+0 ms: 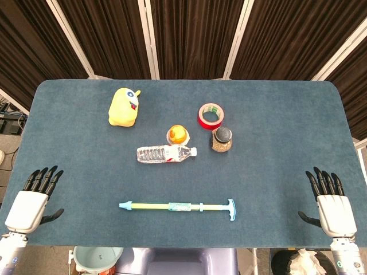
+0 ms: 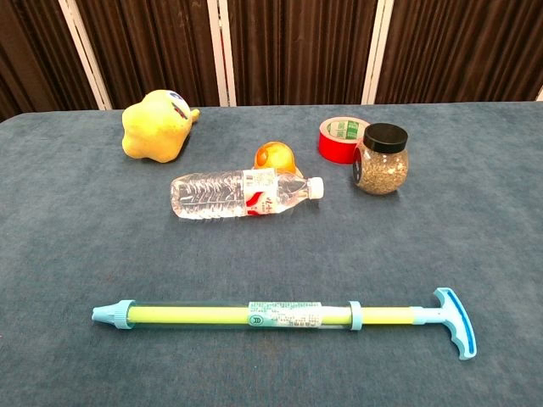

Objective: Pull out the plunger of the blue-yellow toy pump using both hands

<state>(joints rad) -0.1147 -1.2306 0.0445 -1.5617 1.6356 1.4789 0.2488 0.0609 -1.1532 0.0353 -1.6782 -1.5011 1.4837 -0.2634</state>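
The toy pump [image 1: 178, 206] lies flat on the surface [image 1: 69, 126], nearer the robot than the water bottle [image 1: 166, 153]; left hand [image 1: 31, 200] and right hand [image 1: 331, 203] flank it well apart, fingers spread, holding nothing; likely poised to reach barrel and handle.

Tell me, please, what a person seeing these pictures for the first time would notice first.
Probably the long blue-yellow toy pump lying alone near the front edge of the table, its T-handle pointing toward the right hand. Next, the yellow plush toy at the back left. The left hand and the right hand rest open at the front corners, touching nothing.
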